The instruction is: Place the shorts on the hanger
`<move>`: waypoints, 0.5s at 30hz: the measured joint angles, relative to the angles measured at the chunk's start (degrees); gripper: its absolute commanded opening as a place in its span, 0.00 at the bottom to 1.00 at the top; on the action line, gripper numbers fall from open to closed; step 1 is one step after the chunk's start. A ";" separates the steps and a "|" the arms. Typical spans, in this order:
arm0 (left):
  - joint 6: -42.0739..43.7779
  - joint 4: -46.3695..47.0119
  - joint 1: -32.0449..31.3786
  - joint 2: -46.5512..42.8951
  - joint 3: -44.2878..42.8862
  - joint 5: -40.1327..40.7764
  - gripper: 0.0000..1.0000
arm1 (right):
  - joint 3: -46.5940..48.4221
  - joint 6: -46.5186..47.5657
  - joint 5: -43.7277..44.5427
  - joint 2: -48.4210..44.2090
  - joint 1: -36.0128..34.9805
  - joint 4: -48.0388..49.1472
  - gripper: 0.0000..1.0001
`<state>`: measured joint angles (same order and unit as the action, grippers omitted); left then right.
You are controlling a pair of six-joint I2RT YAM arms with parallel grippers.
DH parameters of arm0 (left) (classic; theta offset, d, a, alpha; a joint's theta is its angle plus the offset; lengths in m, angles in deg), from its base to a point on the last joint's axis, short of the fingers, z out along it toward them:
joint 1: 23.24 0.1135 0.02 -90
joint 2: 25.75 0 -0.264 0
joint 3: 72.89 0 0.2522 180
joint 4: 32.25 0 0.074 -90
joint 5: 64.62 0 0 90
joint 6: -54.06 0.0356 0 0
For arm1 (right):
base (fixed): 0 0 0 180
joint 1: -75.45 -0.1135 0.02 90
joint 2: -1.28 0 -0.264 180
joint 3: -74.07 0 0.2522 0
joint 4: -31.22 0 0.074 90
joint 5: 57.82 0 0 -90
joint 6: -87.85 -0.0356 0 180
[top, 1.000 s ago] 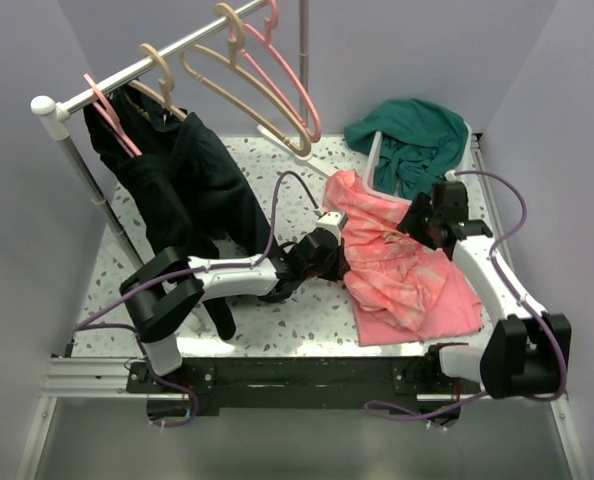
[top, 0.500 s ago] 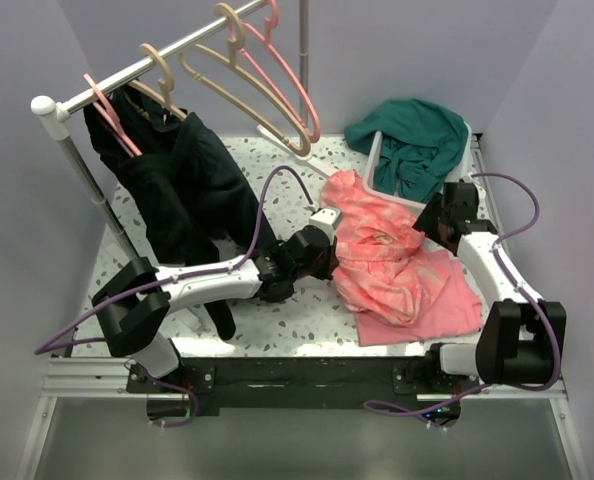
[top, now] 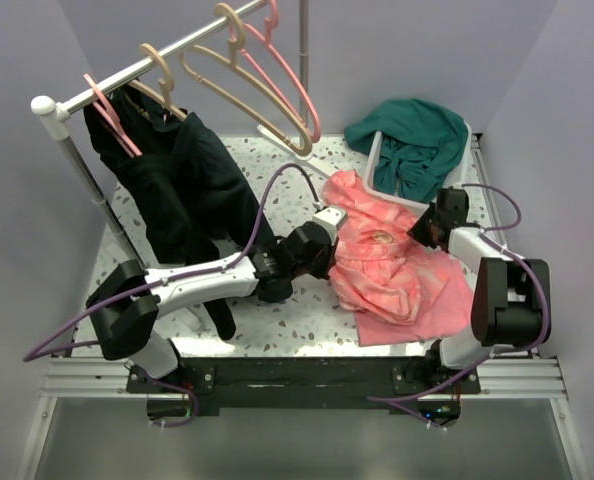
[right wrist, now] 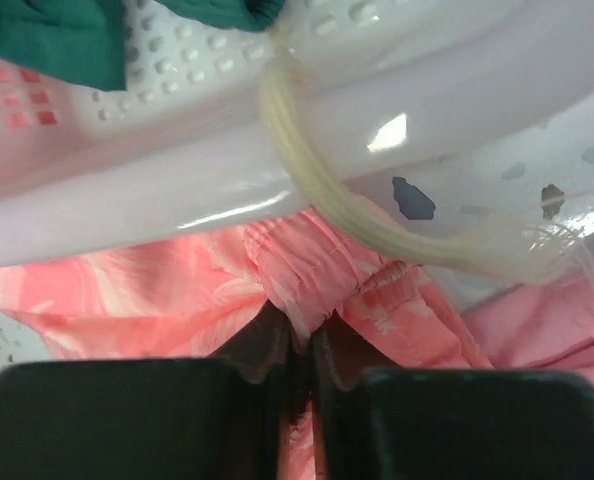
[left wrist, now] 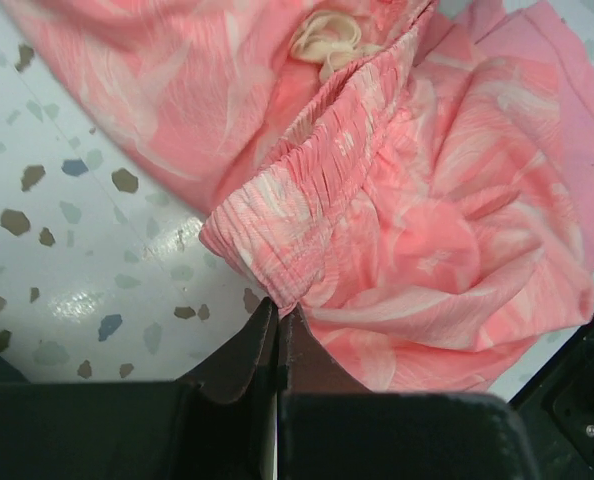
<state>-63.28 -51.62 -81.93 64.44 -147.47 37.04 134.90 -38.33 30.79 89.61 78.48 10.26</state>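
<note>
Two grippers, both clamped on one garment.

- Soft salmon-pink mottled shorts (top: 392, 270) (left wrist: 397, 200) (right wrist: 307, 265): crumpled on the speckled terrazzo table (top: 297, 320), just in front of the white perforated plastic basket (top: 376, 165) (right wrist: 177, 190), far edge touching its wall.
- Left gripper (top: 324, 243) (left wrist: 277, 312): fingers pressed together on a fold of the gathered waistband, at the shorts' end leftward of the basket.
- Right gripper (top: 427, 232) (right wrist: 302, 335): nipped shut on a bunch of waistband, close under the basket's front wall.
- Cream drawstring (right wrist: 377, 235) (left wrist: 327, 35): loops across that wall.
- Dark teal garment (top: 412, 135) (right wrist: 57, 35): heaped in the basket, spilling over its rim.
- Plain pink rectangular cloth (top: 452, 305): beneath the shorts, on their side away from the basket.
- Pale beige-tan hanger (top: 247, 85): hooked on the metal rail (top: 147, 65), up and left of the basket, well apart from the shorts; a pink hanger (top: 295, 85) hangs just beside it.
- Black garment (top: 177, 190): draped from the rail, further left of the basket; the left arm lies across its lower part.
</note>
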 measured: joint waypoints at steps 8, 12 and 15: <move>9.88 -10.56 -0.22 -7.91 -12.46 2.51 0.00 | 11.93 -3.21 -0.48 -10.54 -0.04 -8.13 0.00; 14.93 -13.92 -0.24 -11.91 -19.43 3.63 0.00 | 24.00 -3.28 -1.11 -17.09 -0.13 -12.52 0.00; 18.16 -14.36 -0.24 -13.20 -23.56 4.15 0.00 | 32.48 -3.17 -1.03 -19.82 -0.11 -14.97 0.00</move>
<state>-45.11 -65.98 -82.17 51.24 -171.03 41.19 167.38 -41.50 29.76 69.79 78.37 -4.72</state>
